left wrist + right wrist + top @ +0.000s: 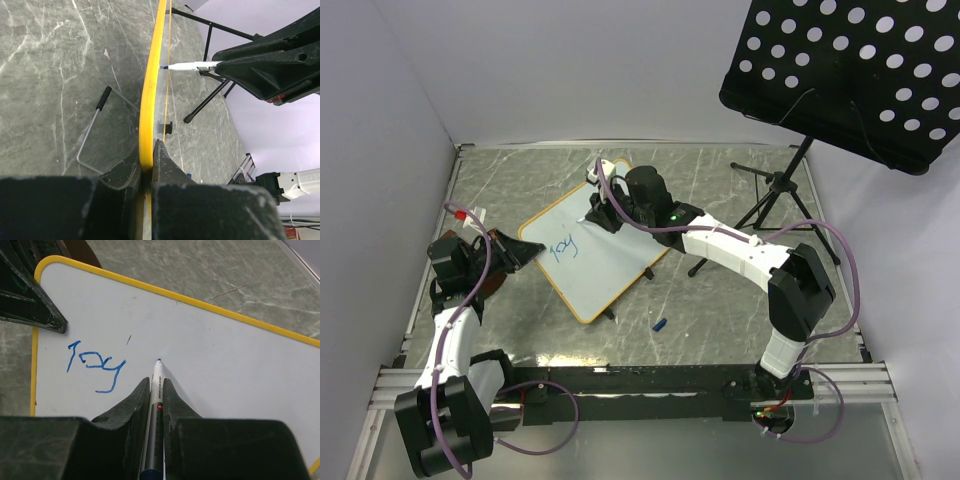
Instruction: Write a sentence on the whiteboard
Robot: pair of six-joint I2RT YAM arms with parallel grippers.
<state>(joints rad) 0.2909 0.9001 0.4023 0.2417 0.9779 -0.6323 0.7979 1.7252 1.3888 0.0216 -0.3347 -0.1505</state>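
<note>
The whiteboard [610,262], white with a yellow-orange frame, stands tilted at the table's middle. One blue word, roughly "Joy" [95,367], is all of the sentence that shows, and it is also visible from above [563,248]. My left gripper [148,160] is shut on the whiteboard's frame edge [148,100] at its left corner [525,252]. My right gripper [156,382] is shut on a white marker [156,390]. The marker's blue tip [158,361] meets the board just right of the word. The left wrist view shows that marker [190,65] side-on against the board.
A black perforated music-stand panel [850,70] hangs over the back right, its tripod legs [770,195] on the table behind my right arm. A small blue cap [660,324] lies in front of the board. A wire prop [92,130] sits behind the board.
</note>
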